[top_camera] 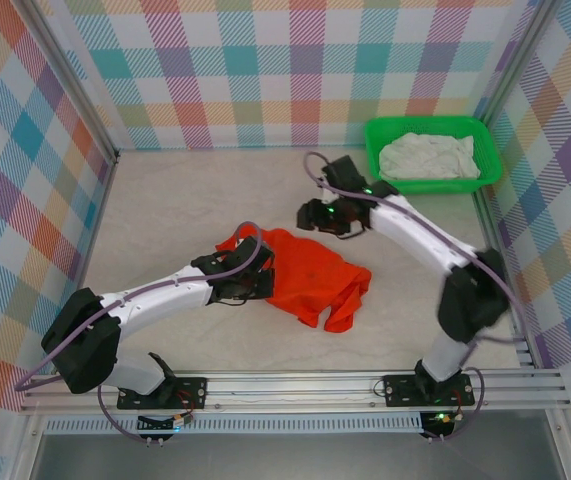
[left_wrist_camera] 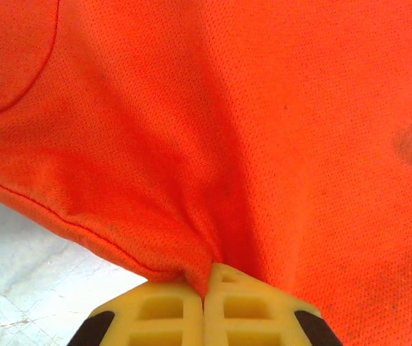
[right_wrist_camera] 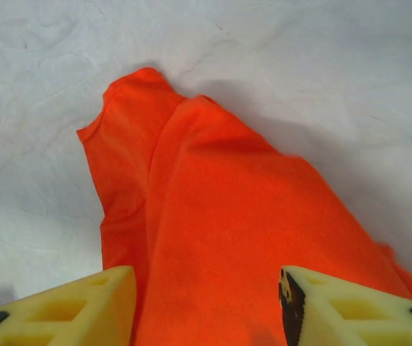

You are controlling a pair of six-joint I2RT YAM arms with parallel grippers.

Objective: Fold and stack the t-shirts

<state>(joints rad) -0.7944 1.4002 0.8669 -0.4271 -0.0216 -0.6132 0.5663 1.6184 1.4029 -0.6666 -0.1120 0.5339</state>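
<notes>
The bright orange-red t-shirt (top_camera: pixel 315 275) lies crumpled in the middle of the table. My left gripper (top_camera: pixel 265 266) is at its left edge. In the left wrist view the yellow fingers (left_wrist_camera: pixel 169 306) of my left gripper (left_wrist_camera: pixel 206 277) are pressed together on a pinched fold of the orange cloth (left_wrist_camera: pixel 263 108), near a hem. My right gripper (top_camera: pixel 310 215) hovers over the shirt's far edge. In the right wrist view, my right gripper (right_wrist_camera: pixel 206 288) stands open with the shirt (right_wrist_camera: pixel 213 202) spread below the gap, nothing gripped. The white t-shirt (top_camera: pixel 430 157) lies bunched in the green basket.
The green plastic basket (top_camera: pixel 430 187) stands at the back right, close to the right wall. Checked walls enclose the table on three sides. Bare pale tabletop (top_camera: pixel 175 210) lies left and behind the orange shirt.
</notes>
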